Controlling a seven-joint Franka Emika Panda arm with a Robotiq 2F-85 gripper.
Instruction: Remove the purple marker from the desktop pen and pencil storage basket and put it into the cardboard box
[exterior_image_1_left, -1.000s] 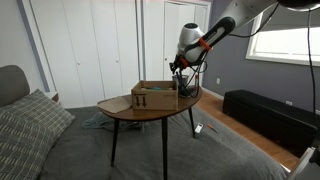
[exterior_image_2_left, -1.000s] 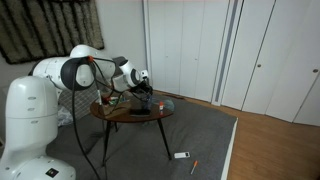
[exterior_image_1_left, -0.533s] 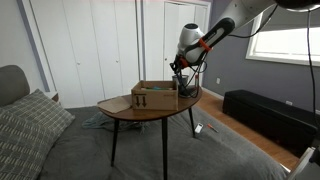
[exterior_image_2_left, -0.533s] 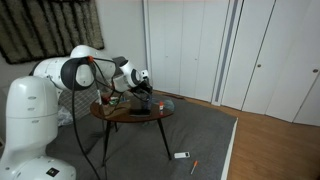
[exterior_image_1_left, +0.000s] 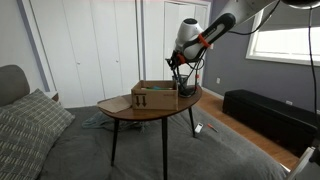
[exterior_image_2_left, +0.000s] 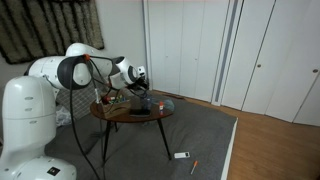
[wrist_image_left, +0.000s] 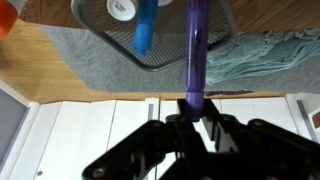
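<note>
My gripper (wrist_image_left: 195, 112) is shut on the top of the purple marker (wrist_image_left: 195, 45), which hangs down with its lower end still inside the dark mesh storage basket (wrist_image_left: 120, 45). A blue marker (wrist_image_left: 145, 28) stands in the same basket. In both exterior views the gripper (exterior_image_1_left: 178, 64) (exterior_image_2_left: 137, 84) hovers above the basket (exterior_image_1_left: 187, 90) at one end of the oval table. The low tan cardboard box (exterior_image_1_left: 153, 96) sits beside the basket on the table; in an exterior view it is mostly hidden behind the arm.
The small oval wooden table (exterior_image_1_left: 140, 113) stands on thin legs over grey carpet. A teal cloth (wrist_image_left: 270, 45) lies on the carpet by the table. A couch with a pillow (exterior_image_1_left: 25, 125) is nearby. Small items (exterior_image_2_left: 181, 155) lie on the floor.
The gripper has risen a little above the basket, lifting the purple marker upward with it.
</note>
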